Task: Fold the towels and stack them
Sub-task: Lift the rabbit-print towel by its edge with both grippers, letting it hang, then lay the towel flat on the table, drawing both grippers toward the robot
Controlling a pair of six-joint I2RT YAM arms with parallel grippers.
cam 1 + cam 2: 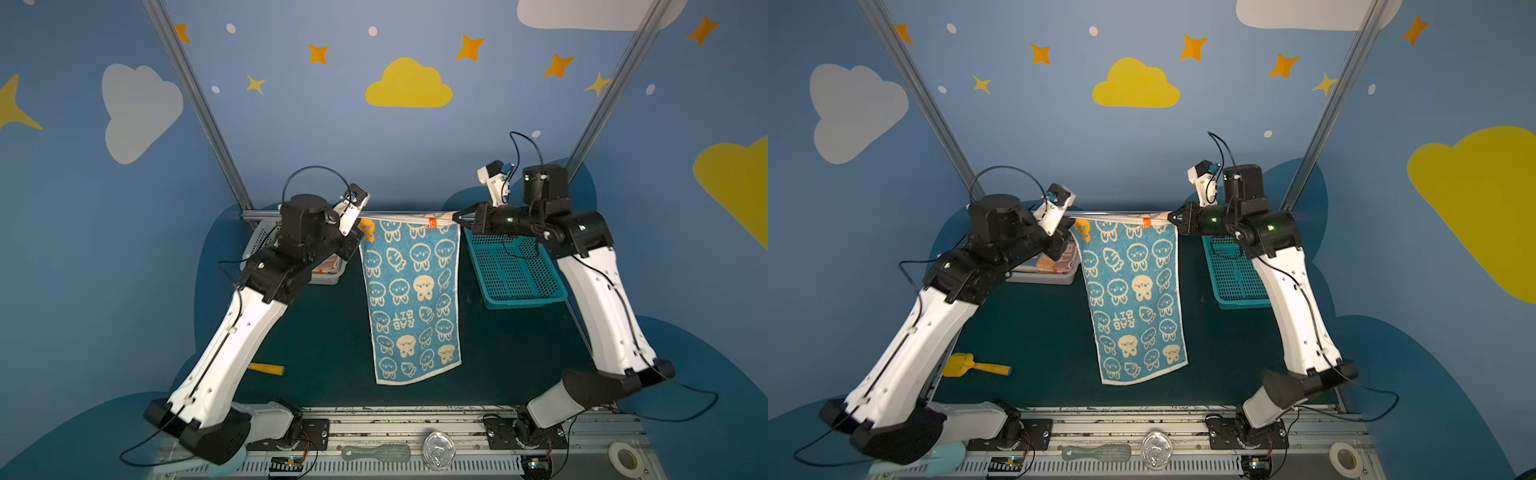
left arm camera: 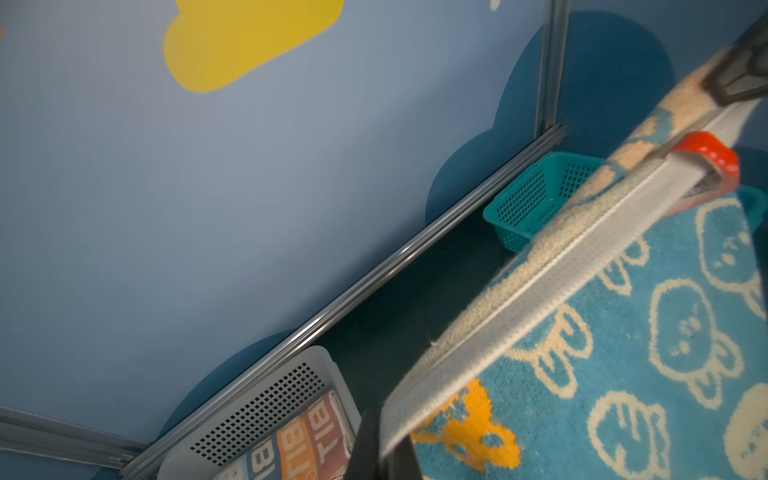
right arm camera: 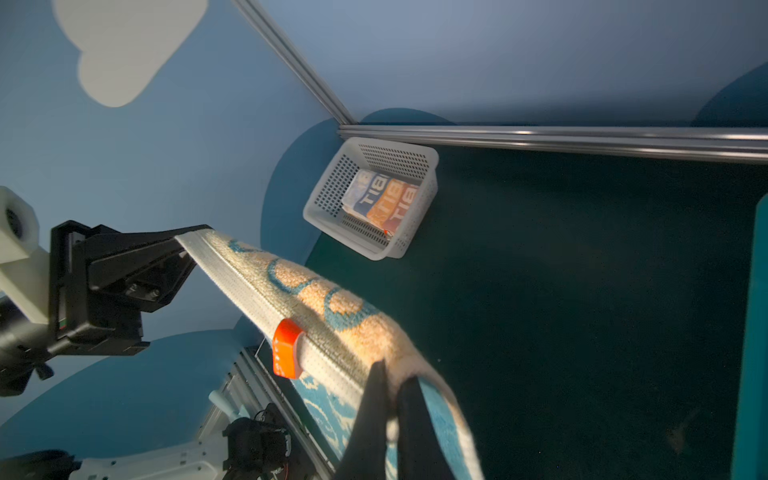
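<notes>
The blue terry towel (image 1: 411, 299) (image 1: 1133, 299) with cream rabbit faces and carrots hangs over the middle of the dark green worktop (image 1: 324, 332). Its white hem is stretched taut at 12 o'clock and its free end points to 6 o'clock; I cannot tell whether that end touches the worktop.

The left gripper (image 2: 386, 449) (image 3: 183, 241) has its fingers (image 2: 365, 444) clenched on the hem's 9 o'clock corner. The right gripper (image 1: 457, 218) (image 1: 1172, 219) (image 3: 390, 415) has its fingers (image 3: 370, 424) clamped on the 3 o'clock corner. An orange fabric loop (image 3: 286, 347) (image 2: 706, 153) sits on the hem near the right gripper.

At 10 o'clock a white perforated plastic basket (image 3: 328, 195) (image 2: 266, 403) holds a folded towel (image 3: 382, 199) (image 2: 299, 440) with orange and blue lettering. A teal perforated plastic basket (image 1: 515, 274) (image 1: 1233, 278) stands at 2 o'clock, and a yellow plastic scoop (image 1: 967, 365) lies at 8 o'clock.
</notes>
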